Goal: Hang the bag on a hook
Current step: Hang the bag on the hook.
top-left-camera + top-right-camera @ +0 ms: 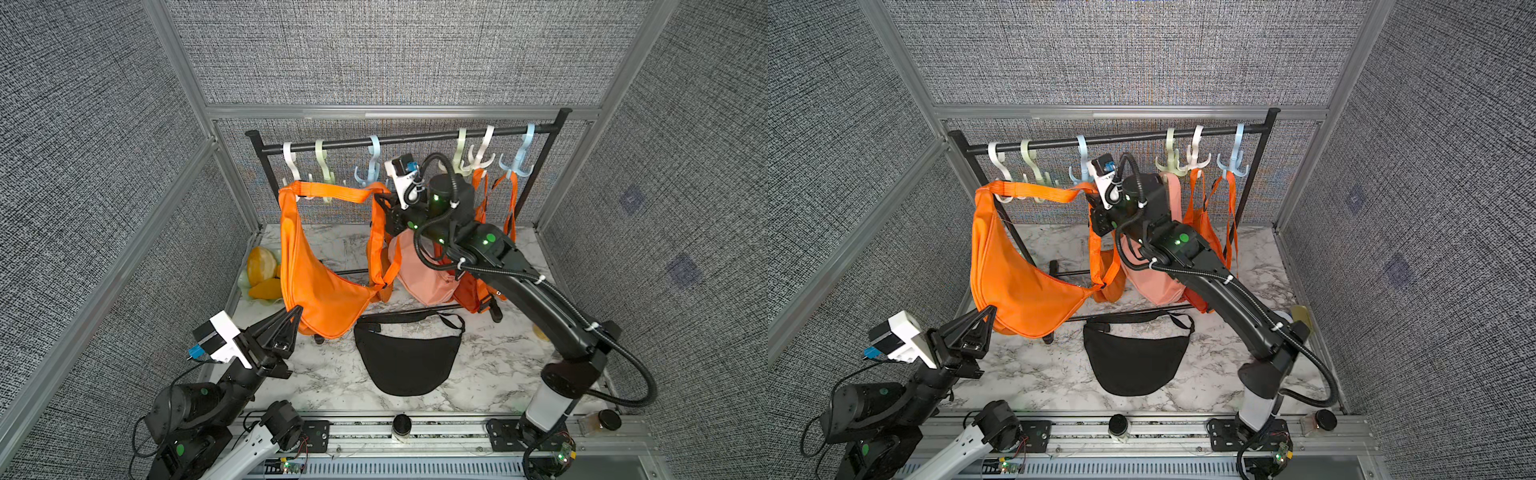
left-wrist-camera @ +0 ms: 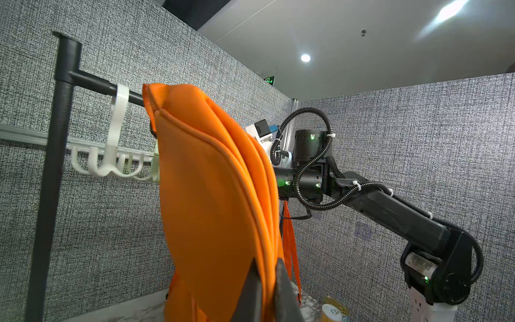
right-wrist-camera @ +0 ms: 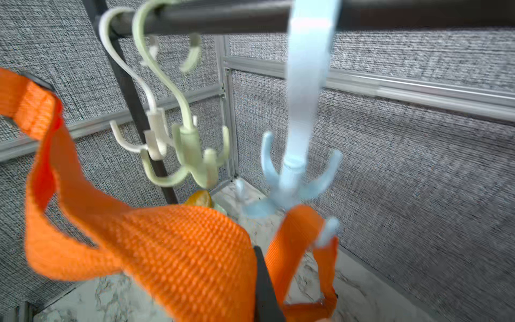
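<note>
The orange bag [image 1: 316, 282] [image 1: 1017, 282] hangs stretched between my two grippers in front of the black rack rail [image 1: 415, 139]. My left gripper [image 1: 296, 312] [image 2: 269, 267] is shut on the bag's lower edge, with orange fabric pinched between its dark fingers. My right gripper [image 1: 384, 199] [image 3: 256, 256] is shut on the woven orange strap [image 1: 332, 192] [image 3: 181, 251], right beside the pale blue hook [image 1: 370, 172] [image 3: 295, 172]. In the right wrist view the strap bends over one blue prong tip [image 3: 328, 228]; the picture is blurred there.
A black bag [image 1: 405, 359] lies flat on the marble table [image 1: 324, 374]. A pink bag [image 1: 419, 274] and orange bags [image 1: 509, 195] hang on the right-hand hooks. A white hook [image 1: 291, 162] and a green hook [image 1: 322, 162] hang at left. Yellow items [image 1: 262, 270] sit at back left.
</note>
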Controlling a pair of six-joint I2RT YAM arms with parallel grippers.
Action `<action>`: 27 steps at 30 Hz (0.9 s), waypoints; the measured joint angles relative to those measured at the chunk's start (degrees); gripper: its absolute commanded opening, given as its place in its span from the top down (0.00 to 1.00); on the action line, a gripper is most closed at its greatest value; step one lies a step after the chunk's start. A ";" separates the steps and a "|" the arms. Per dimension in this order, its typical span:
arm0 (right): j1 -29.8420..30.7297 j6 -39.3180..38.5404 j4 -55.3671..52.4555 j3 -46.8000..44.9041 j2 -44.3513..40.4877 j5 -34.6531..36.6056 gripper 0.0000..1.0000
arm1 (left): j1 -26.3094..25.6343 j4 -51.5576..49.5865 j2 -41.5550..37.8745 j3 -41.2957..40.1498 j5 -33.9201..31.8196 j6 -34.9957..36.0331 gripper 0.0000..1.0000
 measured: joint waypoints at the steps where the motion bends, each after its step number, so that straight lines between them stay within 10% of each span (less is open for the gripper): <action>1: 0.63 -0.02 -1.18 3.50 2.25 -0.13 1.00 | 0.00 -0.70 0.00 0.48 0.00 0.33 1.00; 8: 2.38 0.24 -5.16 17.57 11.50 -1.09 1.00 | 0.00 -3.45 -0.61 2.54 -0.09 2.23 1.00; 27: 1.53 5.40 5.33 17.07 16.02 4.66 1.00 | -0.02 -6.36 2.86 4.72 2.29 2.67 1.00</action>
